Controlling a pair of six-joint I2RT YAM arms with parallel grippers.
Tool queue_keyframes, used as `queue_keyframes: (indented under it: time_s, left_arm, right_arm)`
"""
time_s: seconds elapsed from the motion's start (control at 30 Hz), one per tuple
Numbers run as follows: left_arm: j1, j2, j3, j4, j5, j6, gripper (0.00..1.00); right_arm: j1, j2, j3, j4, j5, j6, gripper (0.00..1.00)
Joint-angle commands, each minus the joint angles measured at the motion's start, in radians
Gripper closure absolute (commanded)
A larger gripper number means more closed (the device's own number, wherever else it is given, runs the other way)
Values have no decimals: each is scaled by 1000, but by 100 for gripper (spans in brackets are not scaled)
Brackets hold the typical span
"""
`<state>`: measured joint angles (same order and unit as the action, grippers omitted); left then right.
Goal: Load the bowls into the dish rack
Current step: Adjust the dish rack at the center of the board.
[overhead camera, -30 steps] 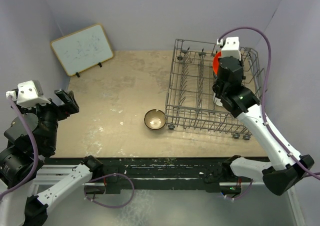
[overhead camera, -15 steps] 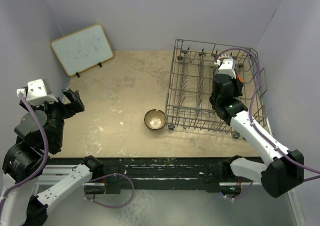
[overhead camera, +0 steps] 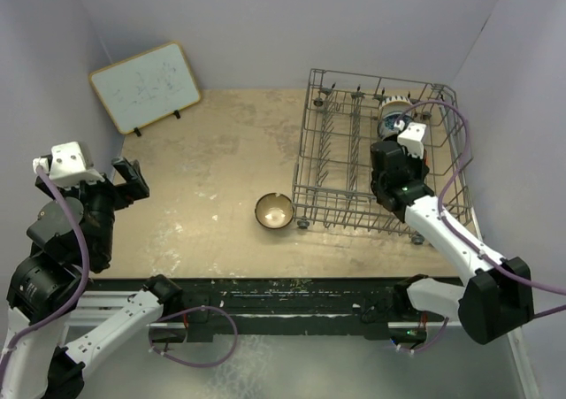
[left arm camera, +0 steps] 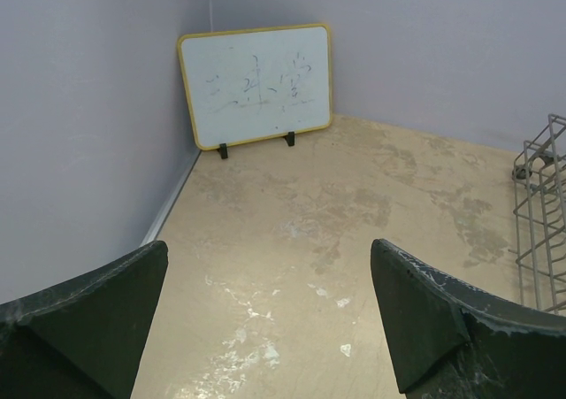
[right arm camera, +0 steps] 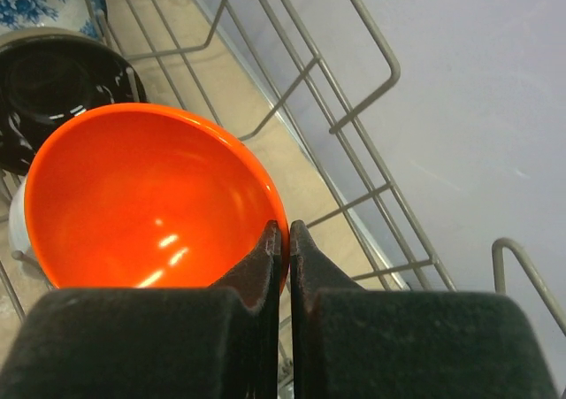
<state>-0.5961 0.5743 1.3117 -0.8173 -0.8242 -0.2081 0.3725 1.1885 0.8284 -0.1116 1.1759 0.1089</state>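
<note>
— Beige tabletop (overhead camera: 221, 151), lilac walls all round. What stands at the far left?

— A whiteboard (overhead camera: 144, 87) on small black feet, near the back left corner. Nearer us, the left gripper (left arm camera: 270, 257) hangs over the table's left edge with its jaws spread wide and nothing between them.

— And the middle?

— One bowl only, the brown bowl (overhead camera: 275, 211) with the cream inside. It sits upright on the table, just beside the near left corner of the dish rack (overhead camera: 340, 164) and outside it.

— The right side?

— The right gripper (right arm camera: 285, 231) reaches down into the rack's right half, fingers pinched tight on the rim of the orange-red bowl (right arm camera: 141, 195). That bowl is tilted on edge inside the rack. Behind it stands the glossy black bowl (right arm camera: 53, 89), and beyond that the blue-and-white bowl (right arm camera: 40, 1). A sliver of the white bowl (right arm camera: 16, 226) shows at the orange one's edge. Whether they touch, I cannot tell.
</note>
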Motion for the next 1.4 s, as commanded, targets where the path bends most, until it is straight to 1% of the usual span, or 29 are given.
queue_keyframes:
  time_s: [0.0, 0.1, 0.27, 0.33, 0.37, 0.43, 0.53, 0.6, 0.67, 0.77, 0.83, 0.9, 1.0, 1.07, 1.17, 1.3, 1.37]
  left_arm:
    - [-4, 1, -19, 74, -11, 42, 1]
    - [-3, 5, -33, 90, 5, 45, 1]
    - [-4, 11, -51, 110, 21, 42, 1]
    - [-4, 6, -63, 123, 25, 42, 1]
    - [-4, 6, -67, 129, 26, 42, 1]
    - [-4, 7, -69, 134, 27, 45, 1]
    - [-4, 4, -70, 134, 19, 51, 1]
    - [-4, -3, -76, 140, 10, 53, 1]
    - [-3, -8, -81, 147, 2, 57, 1]
    - [-3, -9, -77, 151, -5, 63, 1]
    - [-4, -15, -75, 155, -6, 69, 1]
    - [-4, -21, -76, 155, -7, 73, 1]
    - [-3, -27, -81, 154, -12, 75, 1]
    - [-3, -31, -83, 153, -13, 72, 1]
    - [-3, -33, -89, 155, -12, 63, 1]
    - [-4, -37, -97, 162, -10, 53, 1]
    - [-4, -36, -98, 162, -9, 54, 1]
  right_arm:
    - [0, -65, 42, -153, 50, 180, 100]
    - [2, -103, 83, -195, 62, 181, 100]
    - [9, -121, 113, -202, 75, 91, 100]
    - [22, -105, 119, -255, 116, 125, 100]
    - [25, -100, 130, -289, 107, 147, 100]
    - [35, -87, 137, -299, 116, 152, 100]
    - [61, -71, 124, -252, 134, 84, 100]
    - [80, -74, 96, -164, 132, -14, 100]
    - [83, -97, 58, -47, 67, -134, 100]
    - [83, -165, -19, 129, -87, -300, 100]
    - [83, -222, -68, 202, -206, -356, 100]
    - [83, -272, -114, 262, -283, -403, 100]
    - [83, -337, -164, 303, -401, -477, 100]
    - [83, -368, -201, 340, -422, -524, 100]
    - [82, -416, -263, 407, -500, -618, 100]
    - [73, -460, -323, 562, -591, -640, 100]
    - [70, -438, -329, 603, -611, -648, 100]
